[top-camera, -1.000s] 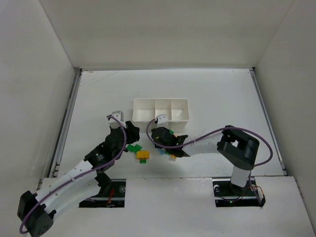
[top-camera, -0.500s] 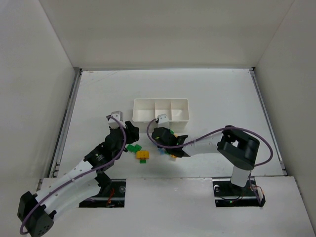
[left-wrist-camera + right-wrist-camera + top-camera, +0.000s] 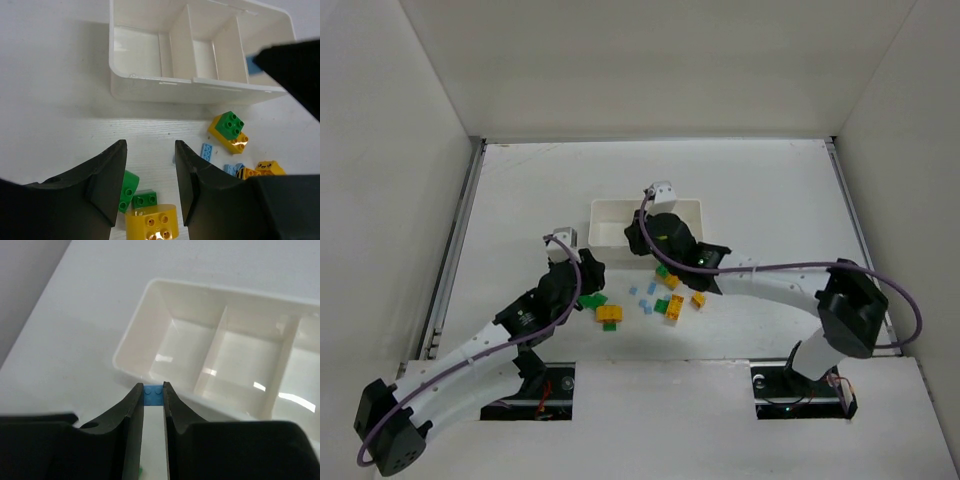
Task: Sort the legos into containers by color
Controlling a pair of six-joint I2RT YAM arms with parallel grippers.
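1. Starting at the left, we see the left gripper (image 3: 150, 150) with fingers spread and nothing between them, above a green brick (image 3: 143, 199) and a yellow brick (image 3: 151, 222) on the table (image 3: 520, 200).
2. We find the white tray (image 3: 150, 82) just beyond, its three compartments side by side.
3. The right gripper (image 3: 153, 389) pinches a pale blue brick (image 3: 153, 395) close to the tray; we cannot tell which compartment it is over.
4. The other legos (image 3: 672, 300) lie scattered near the tray.

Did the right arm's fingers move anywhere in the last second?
Yes. The right fingers went from the loose bricks up the view to the white tray, and are now over its middle, shut on a blue brick.
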